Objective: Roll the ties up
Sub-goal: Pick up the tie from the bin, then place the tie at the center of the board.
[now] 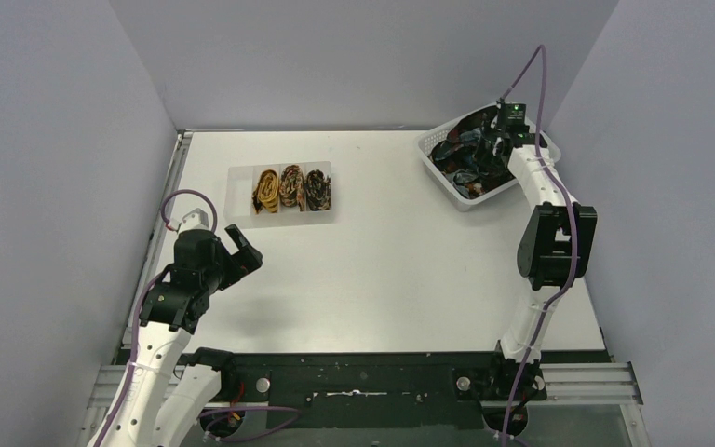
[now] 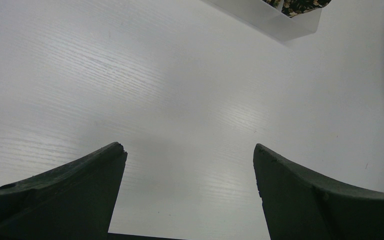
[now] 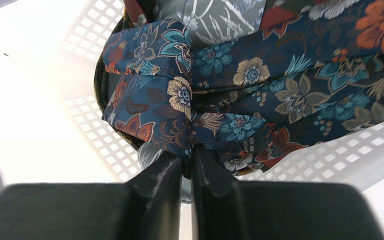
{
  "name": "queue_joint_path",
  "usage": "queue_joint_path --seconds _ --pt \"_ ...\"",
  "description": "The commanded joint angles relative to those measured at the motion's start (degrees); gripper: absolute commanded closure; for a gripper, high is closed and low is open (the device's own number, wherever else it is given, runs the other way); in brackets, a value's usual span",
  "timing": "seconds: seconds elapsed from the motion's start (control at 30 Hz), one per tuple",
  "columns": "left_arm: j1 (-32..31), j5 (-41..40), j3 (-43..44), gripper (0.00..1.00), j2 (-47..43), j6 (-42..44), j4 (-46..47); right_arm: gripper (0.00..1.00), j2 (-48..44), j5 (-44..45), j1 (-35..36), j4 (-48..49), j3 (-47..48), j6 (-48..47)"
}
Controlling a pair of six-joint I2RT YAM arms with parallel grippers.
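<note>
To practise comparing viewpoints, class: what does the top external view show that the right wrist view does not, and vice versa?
Only top external: the clear tray with three rolled ties, and the left pincer open above the table. Only right wrist: the floral print of the navy tie, pinched in the right pincer. Both: the white basket holding loose ties.

From above, the ties (image 1: 465,154) in the basket (image 1: 431,147) at 1 o'clock are a dark tangle, prints too small to tell. At the right wrist, the navy flowered tie (image 3: 160,105) runs off the top and right edges, its pinched fold hidden inside the right pincer (image 3: 190,157). The left wrist view cuts the tray (image 2: 275,22) off at 1 o'clock.
</note>
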Motion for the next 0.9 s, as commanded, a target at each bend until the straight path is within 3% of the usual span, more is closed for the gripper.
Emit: queue_joint_path --seconds 0.0,0.17,0.37,0.7,0.87 --pt "0.12 -0.07 0.34 0.03 -0.5 -0.02 2.25 0.98 -2.48 2.94 0.51 0.19 4.35 -3.08" --pt "0.12 0.09 0.2 0.03 -0.51 -0.13 2.51 1.0 -5.07 2.02 0.51 0.59 6.16 -3.79" --pt "0.06 0.2 0.18 0.03 -0.59 -0.02 2.6 1.0 -12.99 -5.92 0.25 4.75 5.02 -1.48" --pt "-0.02 0.36 -0.05 0.03 -1.17 -0.02 2.81 1.0 -20.35 -0.75 0.11 0.26 7.45 -2.75" --pt "-0.02 0.54 -0.06 0.03 -0.56 -0.02 2.9 1.0 -25.07 -9.7 0.93 -0.71 6.12 -3.11"
